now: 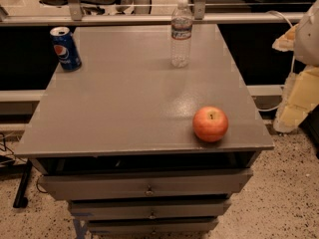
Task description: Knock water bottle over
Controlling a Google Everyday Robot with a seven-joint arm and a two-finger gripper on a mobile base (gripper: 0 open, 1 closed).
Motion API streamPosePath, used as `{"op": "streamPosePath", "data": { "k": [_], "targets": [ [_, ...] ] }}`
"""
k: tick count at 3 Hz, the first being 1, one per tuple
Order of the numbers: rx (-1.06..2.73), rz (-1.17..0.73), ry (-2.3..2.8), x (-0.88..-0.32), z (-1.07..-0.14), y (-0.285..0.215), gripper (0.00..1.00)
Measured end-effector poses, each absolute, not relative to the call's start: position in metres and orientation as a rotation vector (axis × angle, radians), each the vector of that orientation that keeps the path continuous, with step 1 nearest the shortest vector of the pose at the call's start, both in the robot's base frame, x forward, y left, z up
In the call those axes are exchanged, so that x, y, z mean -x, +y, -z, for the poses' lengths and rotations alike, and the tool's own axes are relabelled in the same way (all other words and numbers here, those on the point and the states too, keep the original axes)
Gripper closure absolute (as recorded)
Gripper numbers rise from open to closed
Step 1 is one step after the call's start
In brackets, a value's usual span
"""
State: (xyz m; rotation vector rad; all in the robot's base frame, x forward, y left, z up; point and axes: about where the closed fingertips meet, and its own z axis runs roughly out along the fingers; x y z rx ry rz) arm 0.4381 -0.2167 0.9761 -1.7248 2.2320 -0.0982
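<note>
The water bottle [181, 33] is clear ribbed plastic with a white cap and a blue-and-red label band. It stands upright near the far edge of the grey cabinet top [129, 103], right of centre. My gripper [295, 101], cream and yellowish, hangs at the right edge of the view. It is beyond the cabinet's right side, apart from the bottle and nearer to me than it. It holds nothing that I can see.
A blue Pepsi can [65, 48] stands upright at the far left corner. A red apple [210, 124] sits near the front right corner. Drawers [147, 187] lie below the top. A metal rail [149, 19] runs behind the cabinet.
</note>
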Motion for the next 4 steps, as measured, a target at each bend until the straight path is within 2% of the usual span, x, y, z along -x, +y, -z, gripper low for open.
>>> {"op": "streamPosePath", "data": {
  "k": [2, 4],
  "targets": [
    [1.691, 0.087, 2.21, -0.45, -0.971, -0.217, 0.0],
    [1.576, 0.062, 2.026, -0.563, -0.948, -0.205, 0.0]
  ]
}}
